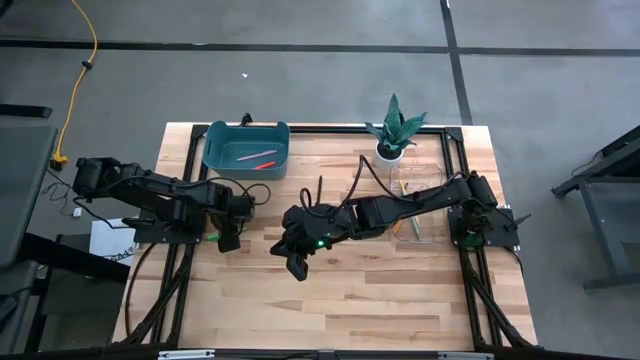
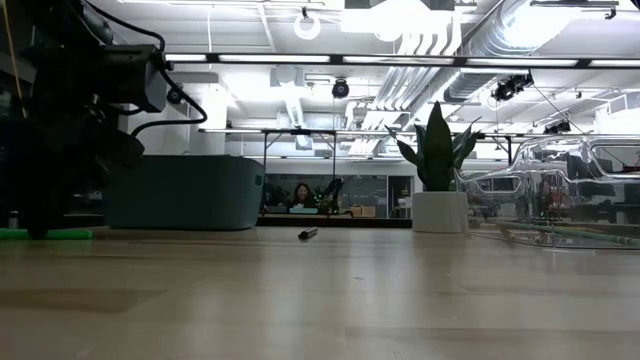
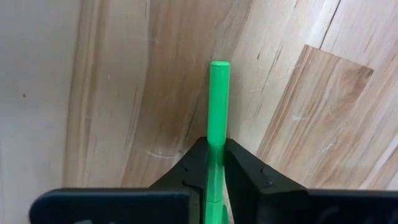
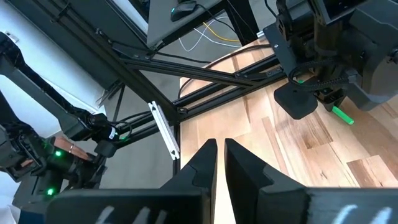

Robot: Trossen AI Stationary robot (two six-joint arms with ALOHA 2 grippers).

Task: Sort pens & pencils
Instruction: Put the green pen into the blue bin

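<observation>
Left gripper [image 3: 214, 163] is down low on the left side of the bench [image 1: 400, 300], wrist bent toward the wood, jaws pinched on the bright green pen [image 3: 217, 99], which lies flat on the boards and pokes out ahead of the fingers. Right gripper [image 4: 220, 152] hangs over mid-bench on an arm stretched across from the right, jaws drawn narrow with just a slit between them, nothing held. Red-orange pen [image 1: 264, 165] and pale pink pen [image 1: 254, 155] lie in the teal bin [image 1: 215, 140] at the far left, and a black pen [image 2: 307, 235] rests on the bench.
</observation>
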